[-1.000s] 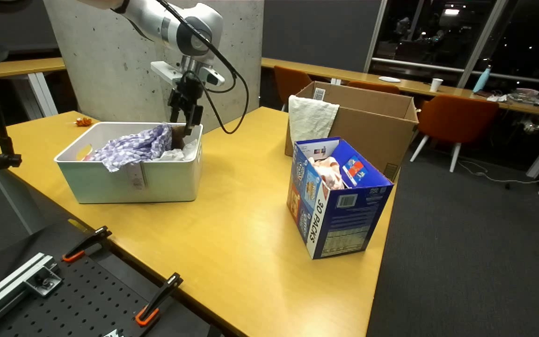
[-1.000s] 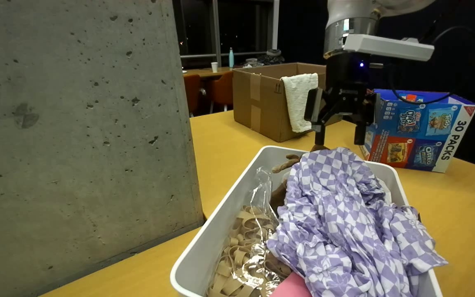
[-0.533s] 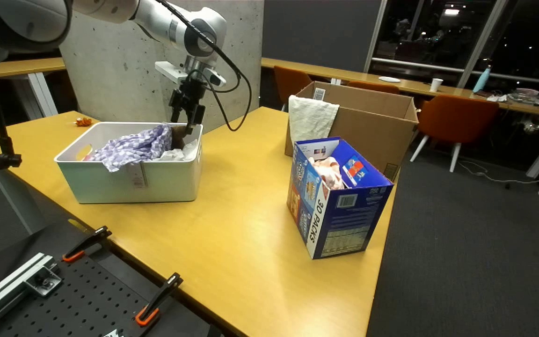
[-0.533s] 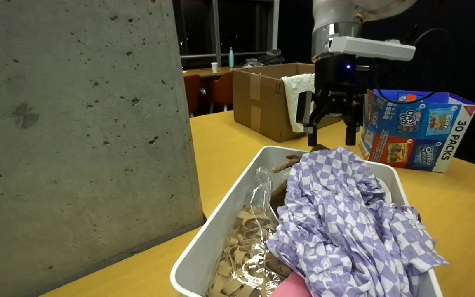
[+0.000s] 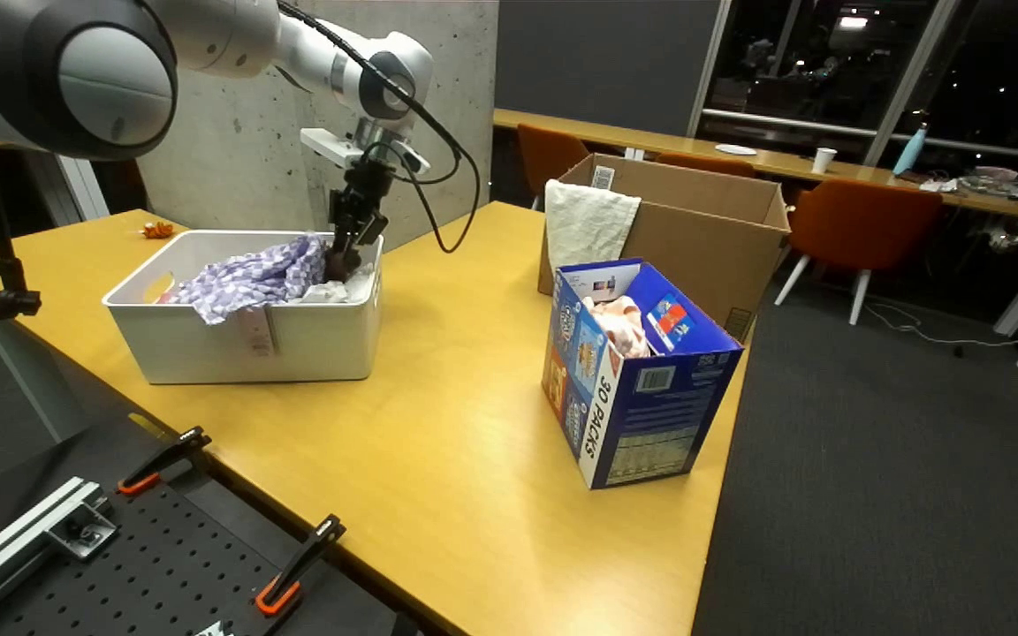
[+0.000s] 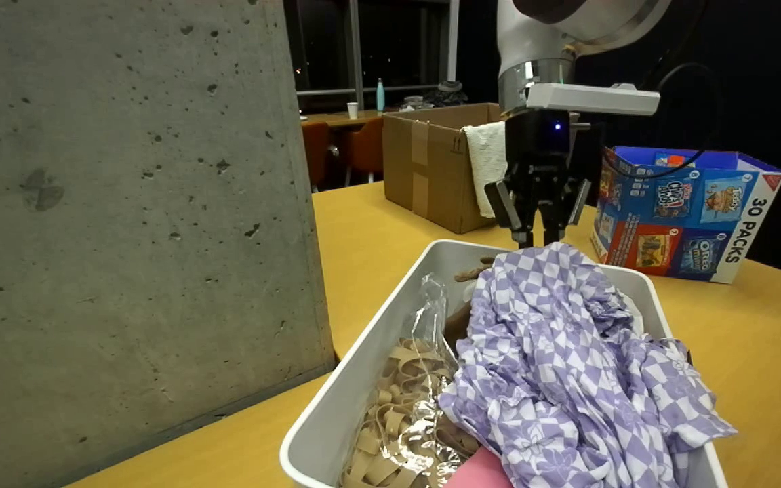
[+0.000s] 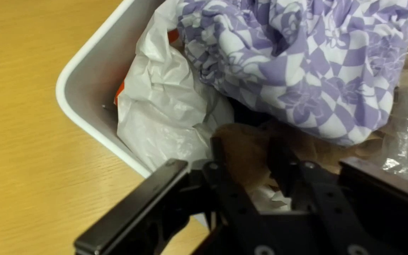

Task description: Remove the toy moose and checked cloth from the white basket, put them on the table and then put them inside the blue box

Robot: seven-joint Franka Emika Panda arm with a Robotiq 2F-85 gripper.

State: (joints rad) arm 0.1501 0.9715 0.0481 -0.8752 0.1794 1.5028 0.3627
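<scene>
Wrist view: gripper point(image 7: 247, 150) pinching toy moose point(image 7: 243, 161) inside white basket point(image 7: 83, 122) by its short edge, just beside checked cloth point(image 7: 306, 81). In an exterior view cloth hides the grip; only brown bits of moose show. Blue box point(image 5: 650, 424) farther off, near tabletop point(image 5: 465, 459) edge.

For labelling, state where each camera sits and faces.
Exterior view: near the black perforated bench, facing the yellowish wooden table; white arm, black gripper.
Exterior view: over the rectangular white plastic basket, facing the brown cardboard box; arm, gripper.
Wrist view: on the arm, facing into the basket; gripper.
Both exterior views share the blue cardboard box.
</scene>
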